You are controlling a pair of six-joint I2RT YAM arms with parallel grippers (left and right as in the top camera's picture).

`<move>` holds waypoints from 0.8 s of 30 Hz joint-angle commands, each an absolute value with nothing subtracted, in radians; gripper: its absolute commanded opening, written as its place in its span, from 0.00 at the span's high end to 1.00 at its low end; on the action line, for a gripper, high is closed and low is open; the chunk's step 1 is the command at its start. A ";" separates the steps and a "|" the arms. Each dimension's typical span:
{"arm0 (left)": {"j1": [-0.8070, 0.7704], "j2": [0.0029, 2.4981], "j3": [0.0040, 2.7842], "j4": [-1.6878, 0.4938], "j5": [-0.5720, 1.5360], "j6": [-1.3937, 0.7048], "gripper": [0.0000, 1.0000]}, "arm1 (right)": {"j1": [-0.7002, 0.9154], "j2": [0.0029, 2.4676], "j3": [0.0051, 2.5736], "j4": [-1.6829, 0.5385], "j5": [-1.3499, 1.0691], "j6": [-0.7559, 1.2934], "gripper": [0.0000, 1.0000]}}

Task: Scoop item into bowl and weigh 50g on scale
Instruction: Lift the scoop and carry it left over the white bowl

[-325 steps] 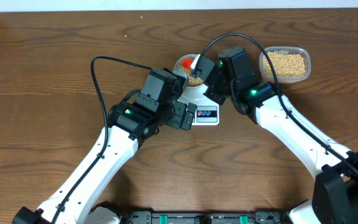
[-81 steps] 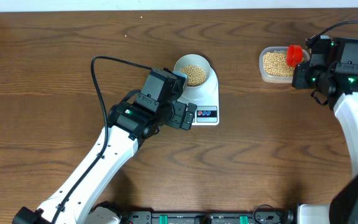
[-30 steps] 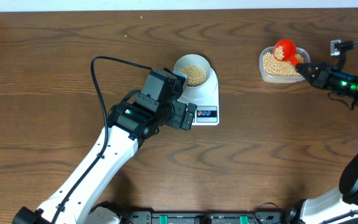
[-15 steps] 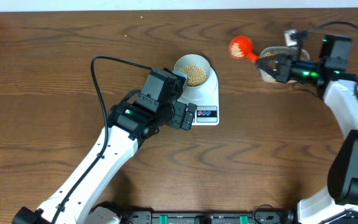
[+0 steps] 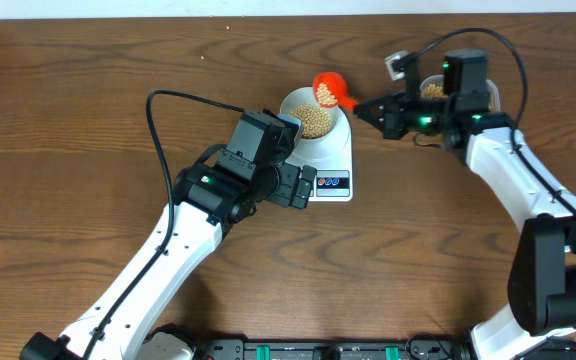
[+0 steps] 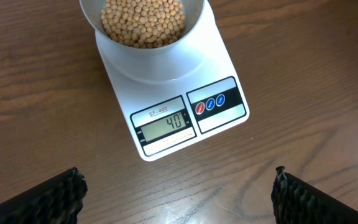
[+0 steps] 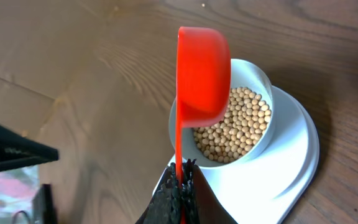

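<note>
A pale bowl [image 5: 336,118] of tan beans [image 5: 313,121] stands on the white scale [image 5: 332,160]. In the left wrist view the bowl [image 6: 191,25] tops the scale [image 6: 225,65], whose display [image 6: 165,122] reads 40. My right gripper [image 5: 365,106] is shut on the handle of a red scoop [image 5: 328,88], held above the bowl's right rim. In the right wrist view the scoop [image 7: 202,74] hangs over the bowl [image 7: 263,78] and beans [image 7: 235,130], above my right gripper [image 7: 182,180]; its contents are hidden. My left gripper [image 6: 179,193] stands open and empty in front of the scale.
A clear tub [image 5: 430,90] of beans sits at the back right, mostly hidden behind my right arm. The left arm [image 5: 218,190] lies just left of the scale. Blue and red buttons [image 6: 210,104] sit beside the display.
My right gripper has carried the red scoop leftwards from the tub to above the bowl's rim. The left arm, bowl and scale have not moved.
</note>
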State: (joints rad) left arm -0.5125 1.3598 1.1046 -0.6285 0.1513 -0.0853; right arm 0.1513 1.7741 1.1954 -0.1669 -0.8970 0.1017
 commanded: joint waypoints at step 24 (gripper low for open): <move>-0.514 1.365 1.097 -0.632 0.146 -0.088 0.02 | 0.355 1.771 1.211 -0.164 -0.450 -0.062 0.98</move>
State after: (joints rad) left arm -0.5125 1.3598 1.1046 -0.6285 0.1513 -0.0853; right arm 0.3424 1.7741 1.1954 -0.1635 -0.4713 -0.0170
